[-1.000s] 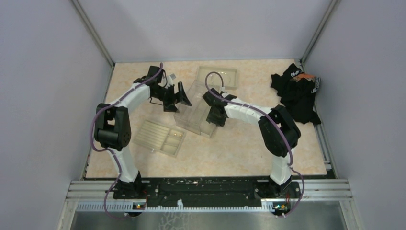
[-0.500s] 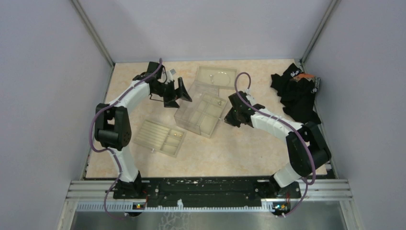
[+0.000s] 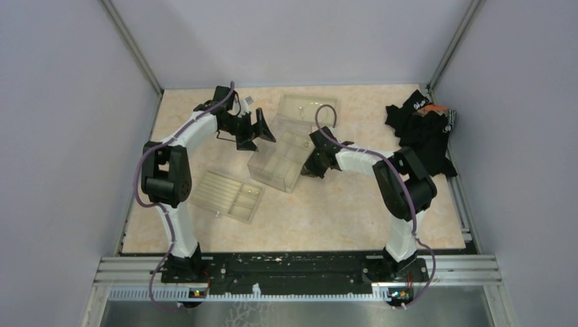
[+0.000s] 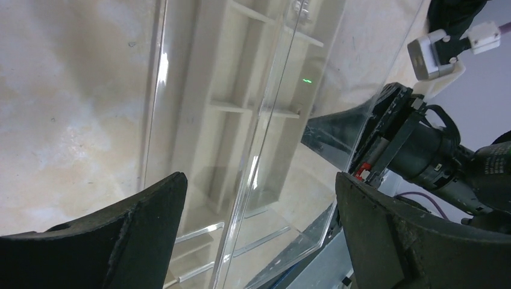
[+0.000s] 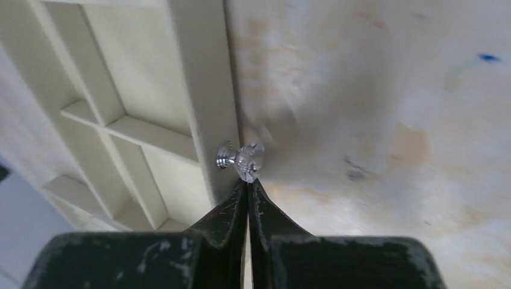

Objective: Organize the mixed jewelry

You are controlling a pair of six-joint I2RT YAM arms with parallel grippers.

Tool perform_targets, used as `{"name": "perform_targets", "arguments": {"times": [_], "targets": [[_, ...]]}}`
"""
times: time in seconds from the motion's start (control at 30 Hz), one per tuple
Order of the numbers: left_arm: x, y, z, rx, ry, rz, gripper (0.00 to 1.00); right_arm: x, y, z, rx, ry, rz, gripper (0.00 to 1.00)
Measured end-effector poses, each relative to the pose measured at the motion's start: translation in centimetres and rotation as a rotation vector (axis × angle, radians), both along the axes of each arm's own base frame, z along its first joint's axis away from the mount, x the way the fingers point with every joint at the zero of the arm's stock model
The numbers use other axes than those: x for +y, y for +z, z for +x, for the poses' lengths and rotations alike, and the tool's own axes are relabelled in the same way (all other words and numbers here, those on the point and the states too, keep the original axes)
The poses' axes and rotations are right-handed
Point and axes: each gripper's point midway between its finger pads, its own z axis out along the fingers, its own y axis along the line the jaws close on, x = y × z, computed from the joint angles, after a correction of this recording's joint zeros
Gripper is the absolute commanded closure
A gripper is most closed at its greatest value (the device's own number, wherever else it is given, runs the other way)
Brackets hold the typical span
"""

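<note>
Top view: the left gripper (image 3: pixel 251 129) is hanging with its fingers spread wide and nothing between them, just at 10 o'clock of the clear-walled organizer (image 3: pixel 276 163). The right gripper (image 3: pixel 312 165) is pressing up to that organizer's 3 o'clock side; from here its fingertips are too dark and small to read. A tiny pale jewelry piece (image 3: pixel 251 193) is lying in a compartment of the near tray (image 3: pixel 225 194) at 7 o'clock, and a second pale speck (image 3: pixel 300 107) is sitting in the far tray (image 3: pixel 308 109) at 12 o'clock. Both are too small to identify.

Left wrist view: the left gripper (image 4: pixel 259 180) is standing fully apart, its fingers (image 4: pixel 132 235) cut off at the bottom edge, touching nothing. The organizer's clear wall is glaring across the beige partitions behind it.

Right wrist view: the right gripper (image 5: pixel 248 186) is closed tight, tips together, meeting the underside of a clear faceted knob (image 5: pixel 244 159) on the organizer's front. The table at 2 o'clock is blurring.
</note>
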Motion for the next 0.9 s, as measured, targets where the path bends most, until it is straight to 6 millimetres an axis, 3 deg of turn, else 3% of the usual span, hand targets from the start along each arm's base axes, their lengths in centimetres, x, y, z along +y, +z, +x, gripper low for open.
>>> {"name": "perform_targets", "arguments": {"times": [0.17,0.4,0.5,0.63,0.77,0.9], "targets": [[-0.5,0.0,-0.3,0.002,-0.015,-0.003,0.01,2.7,2.0,2.7,-0.102,0.048,0.076,1.00],[-0.1,-0.2,0.1,-0.008,0.003,0.015,0.01,3.1,1.5,3.7,-0.097,0.096,0.110,1.00],[-0.1,-0.2,0.1,-0.003,0.006,0.019,0.01,2.3,2.4,3.1,-0.118,0.113,0.110,0.85],[-0.3,0.5,0.5,-0.022,0.013,0.044,0.01,-0.9,7.1,2.4,-0.219,0.119,0.063,0.57],[0.1,2.8,1.8,-0.094,0.041,0.071,0.01,-6.8,12.8,4.5,-0.379,0.044,-0.019,0.54],[0.9,5.8,2.2,-0.175,0.084,0.100,0.01,-12.6,14.0,7.6,-0.384,-0.057,-0.152,0.53]]}}
